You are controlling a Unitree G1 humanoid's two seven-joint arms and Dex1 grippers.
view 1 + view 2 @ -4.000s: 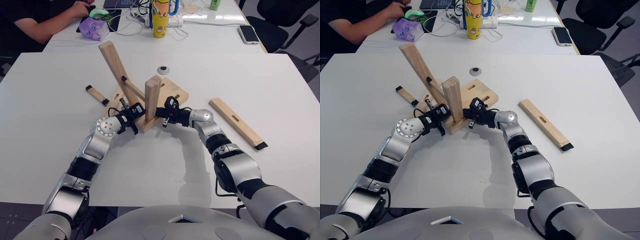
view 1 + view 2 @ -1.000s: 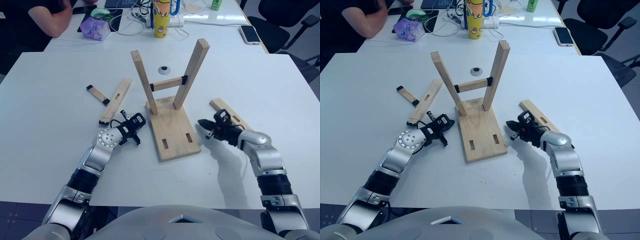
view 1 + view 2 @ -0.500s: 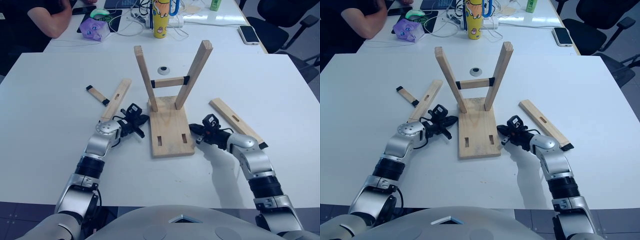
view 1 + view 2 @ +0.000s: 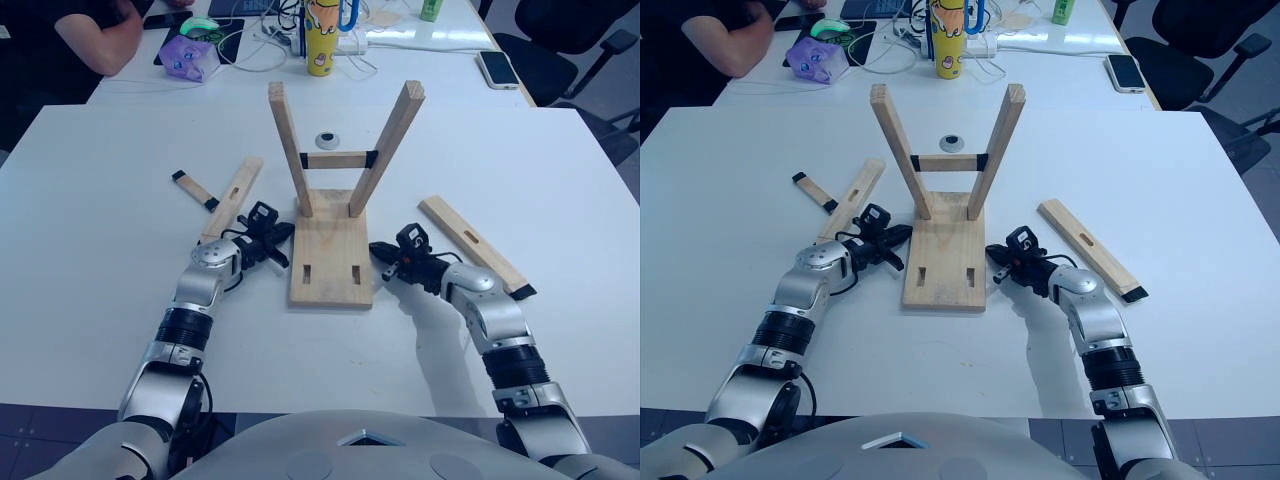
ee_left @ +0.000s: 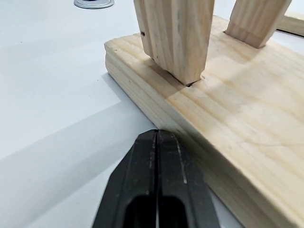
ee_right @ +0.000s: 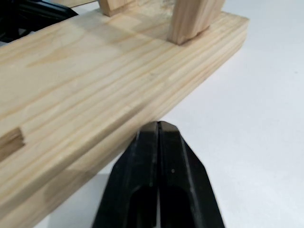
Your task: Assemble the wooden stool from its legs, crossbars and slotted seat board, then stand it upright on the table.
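— Where is the stool now?
— From my left: a spare leg (image 4: 231,198) lies flat, then the seat board (image 4: 331,264) mid-table. Its far slots hold two upright legs (image 4: 288,150) joined by a crossbar (image 4: 338,160); the near slots (image 4: 306,271) gape open.
— And the grippers?
— My left gripper (image 4: 283,231) is clenched on nothing beside the board's left edge, and my right gripper (image 4: 377,250) likewise at its right edge. Whether the tips touch wood, I cannot tell.

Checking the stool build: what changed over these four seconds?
The seat board, flat but slanted four seconds ago, now lies straight, its two legs pointing up. In the last second it turned from slanted to square as the left end effector and right end effector, both shut, closed in on its sides. The loose leg on the right and short bar on the left stayed put.
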